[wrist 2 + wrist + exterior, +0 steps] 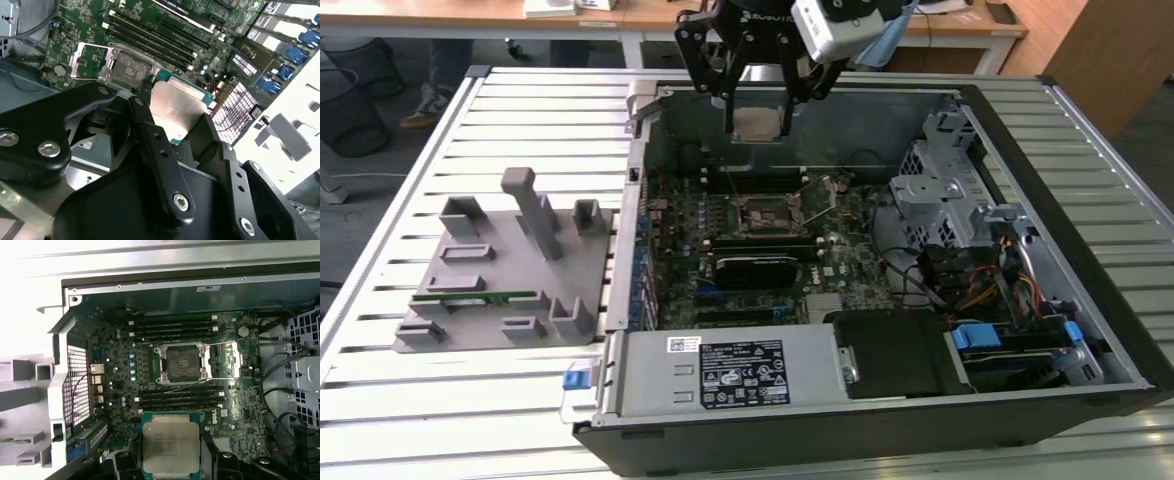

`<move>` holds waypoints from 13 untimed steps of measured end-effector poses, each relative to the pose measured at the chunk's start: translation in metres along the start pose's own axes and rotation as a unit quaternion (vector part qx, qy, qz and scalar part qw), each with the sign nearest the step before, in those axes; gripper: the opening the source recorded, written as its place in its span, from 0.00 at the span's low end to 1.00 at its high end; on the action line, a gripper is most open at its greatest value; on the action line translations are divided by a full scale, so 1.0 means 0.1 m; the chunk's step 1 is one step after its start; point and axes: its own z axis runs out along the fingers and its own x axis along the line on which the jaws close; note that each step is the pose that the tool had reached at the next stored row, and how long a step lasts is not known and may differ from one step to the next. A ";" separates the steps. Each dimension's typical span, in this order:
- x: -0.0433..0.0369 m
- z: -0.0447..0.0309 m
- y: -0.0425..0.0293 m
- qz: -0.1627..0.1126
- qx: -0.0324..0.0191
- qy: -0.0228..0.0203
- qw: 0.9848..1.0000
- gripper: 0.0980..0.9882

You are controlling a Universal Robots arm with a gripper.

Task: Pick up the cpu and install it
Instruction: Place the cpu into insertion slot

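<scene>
Cpu (171, 447) clamped at edges in gripper (766, 106), clear above case (854, 442)

Robotics lab or workshop, slatted aluminium surface (454, 420) carrying an open computer case (854, 440) and a grey parts fixture (494, 270), robot arm's end effector (765, 110) above the case, wooden desks (480, 15), black bin (347, 100) and a person's shoe (424, 105) behind.

The gripper (762, 112) hangs high, wrist pointing straight down, its 2 black fingers (146, 122) closed on opposite edges of the cpu (171, 447), holding it flat.
</scene>
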 end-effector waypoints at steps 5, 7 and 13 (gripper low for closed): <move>0.000 0.001 0.002 0.026 0.000 -0.001 1.000 0.50; 0.000 0.001 0.003 0.036 0.000 -0.002 0.999 0.50; 0.001 0.002 0.010 0.066 0.000 -0.003 0.998 0.50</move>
